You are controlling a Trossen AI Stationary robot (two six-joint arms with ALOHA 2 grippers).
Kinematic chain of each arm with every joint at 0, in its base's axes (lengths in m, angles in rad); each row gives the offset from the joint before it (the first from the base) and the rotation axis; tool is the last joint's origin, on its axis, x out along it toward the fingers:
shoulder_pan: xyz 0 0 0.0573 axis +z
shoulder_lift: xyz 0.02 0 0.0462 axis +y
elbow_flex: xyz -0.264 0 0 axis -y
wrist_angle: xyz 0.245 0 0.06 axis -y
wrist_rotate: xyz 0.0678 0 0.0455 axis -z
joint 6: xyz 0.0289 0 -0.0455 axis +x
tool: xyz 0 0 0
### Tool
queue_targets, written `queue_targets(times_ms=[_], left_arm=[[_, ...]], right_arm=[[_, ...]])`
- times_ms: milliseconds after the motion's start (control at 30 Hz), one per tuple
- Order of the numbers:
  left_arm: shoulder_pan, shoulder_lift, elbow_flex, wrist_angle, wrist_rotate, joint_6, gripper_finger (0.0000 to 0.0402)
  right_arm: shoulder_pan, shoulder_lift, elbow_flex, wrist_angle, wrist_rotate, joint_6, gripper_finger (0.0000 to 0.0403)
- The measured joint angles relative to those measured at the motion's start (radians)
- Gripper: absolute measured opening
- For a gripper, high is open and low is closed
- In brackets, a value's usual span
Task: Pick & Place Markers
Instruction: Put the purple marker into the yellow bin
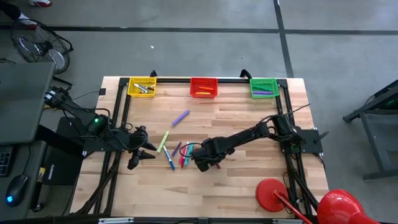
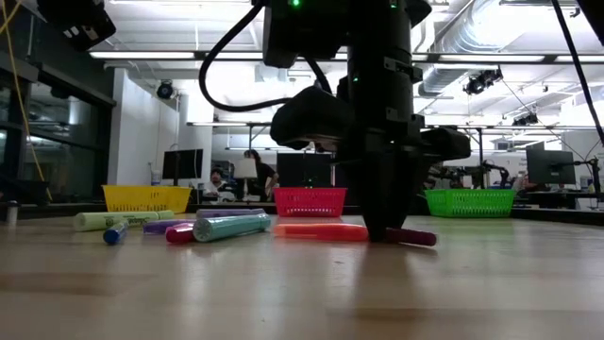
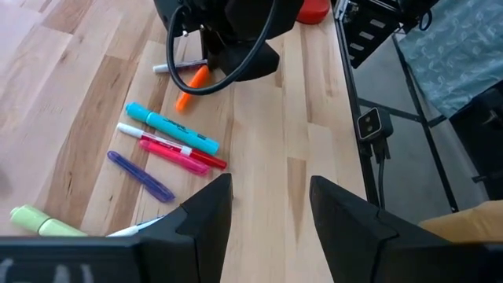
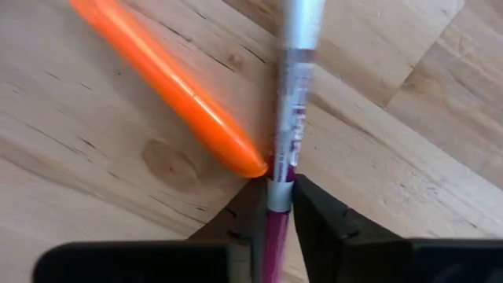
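Right gripper is down at the table mid-board, fingers closed on the lower barrel of a white-and-magenta marker; the wrist view shows both pads pinching it across its width, probably so it lifts without rolling. An orange marker lies at an angle just off the fingers, its tip touching the held marker's side, so I'd expect it to get nudged on the lift. Just beyond the gripper toward the left arm lies the loose cluster: teal marker, pink marker, purple marker, and a pale green marker farther out. Left gripper hangs near that cluster, fingers apart, holding nothing, looks parked. The yellow basket, red basket and green basket line the far edge, well away from both grippers, each already holding some markers.
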Motion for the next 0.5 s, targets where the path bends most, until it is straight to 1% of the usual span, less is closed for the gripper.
queue_targets(times_ms=[133,333,500], left_arm=[[0.000,0.000,0.000,0.000,0.002,0.000,0.0170],[0.000,0.000,0.000,0.000,0.002,0.000,0.0170],[0.000,0.000,0.000,0.001,0.001,-0.001,0.0170]], right_arm=[[0.000,0.000,0.000,-0.011,-0.010,0.000,0.0025],[0.000,-0.004,0.000,-0.034,-0.038,0.000,0.0025],[0.001,-0.012,-0.001,-0.047,-0.039,0.000,0.0025]])
